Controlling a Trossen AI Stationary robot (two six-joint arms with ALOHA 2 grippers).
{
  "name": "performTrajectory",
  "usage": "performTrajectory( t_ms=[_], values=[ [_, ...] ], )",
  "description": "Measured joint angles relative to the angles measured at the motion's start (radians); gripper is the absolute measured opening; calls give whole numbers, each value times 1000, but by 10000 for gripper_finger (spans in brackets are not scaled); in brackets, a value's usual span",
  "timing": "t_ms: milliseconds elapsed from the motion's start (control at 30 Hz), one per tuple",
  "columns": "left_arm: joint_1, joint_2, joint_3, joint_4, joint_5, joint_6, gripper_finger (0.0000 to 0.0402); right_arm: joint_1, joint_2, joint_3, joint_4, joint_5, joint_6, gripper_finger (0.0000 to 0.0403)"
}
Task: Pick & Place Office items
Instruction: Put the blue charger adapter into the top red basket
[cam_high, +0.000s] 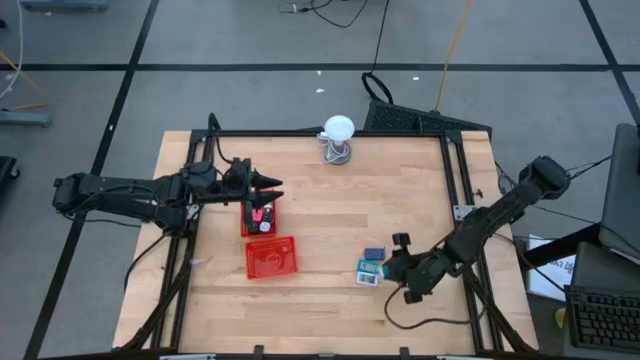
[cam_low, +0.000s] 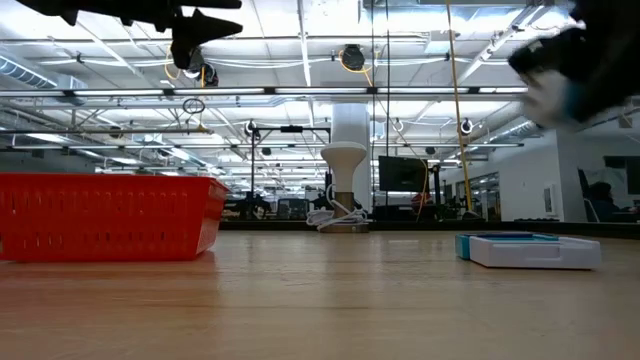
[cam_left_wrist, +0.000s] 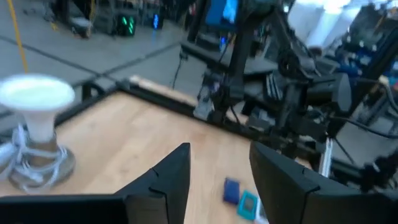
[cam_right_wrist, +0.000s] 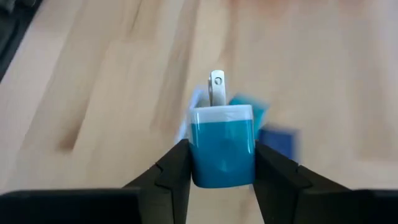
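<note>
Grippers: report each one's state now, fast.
Left gripper: open, empty, above the red mesh tray.
Right gripper: shut on the teal-blue item.

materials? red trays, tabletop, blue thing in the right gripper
Red trays: likely plastic, fine mesh walls.
Tabletop: pale wood, visible grain.
Blue thing clamped in the right gripper: smooth blue plastic body, apparently a plug adapter with a shiny metal prong.

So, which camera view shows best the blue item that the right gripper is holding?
The right wrist view: the blue item fills the middle, clamped between the right gripper fingers. The high view shows only a bit of it at the gripper's fingertips, right of the table's middle. The low view shows a blur at top right. The left wrist view does not show it clearly.
</note>
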Motion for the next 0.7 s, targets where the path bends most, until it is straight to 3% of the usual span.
performTrajectory(
  t_ms=[133, 233, 433, 600, 700],
  values=[
    [0, 0, 0, 24, -19, -14, 182, -21, -60, -17, 86, 162, -111, 125],
    [0, 0, 0, 24, -41, -43, 190, -61, -73, -60, 229, 207, -208, 125],
    [0, 0, 0, 21, -65, -47, 202, -163, -74, -176, 542, 203, -363, 125],
    [-15, 24, 0, 27, -49, -62, 203, -254, -82, -239, 631, 192, -407, 125],
    [-48, 104, 1, 60, -38, -62, 199, -325, -81, -253, 653, 117, -408, 125]
  ],
)
